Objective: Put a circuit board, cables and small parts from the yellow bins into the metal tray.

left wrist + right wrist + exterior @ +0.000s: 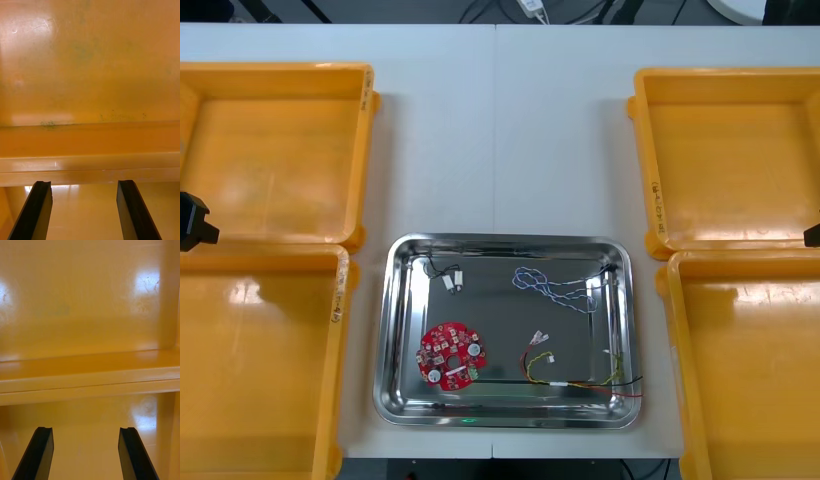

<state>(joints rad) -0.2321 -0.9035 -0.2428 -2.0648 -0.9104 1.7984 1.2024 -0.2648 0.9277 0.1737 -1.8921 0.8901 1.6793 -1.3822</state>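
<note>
We log: tray (pixel 386 330) long axis L-R; holds 1 board (pixel 451 353), 3 cables (pixel 553 290). 4 bins (pixel 270 160). L gripper (pixel 84 183), R gripper (pixel 85 429): fingers apart, over bin rims.

The metal tray (pixel 505 330) has a bare, smooth, mirror-shiny inside that throws back reflections. The yellow bins (pixel 280 140) are smooth, glossy plastic with bright patches of glare on their floors and rims. The light table (pixel 500 130) under them looks matt and even.
</note>
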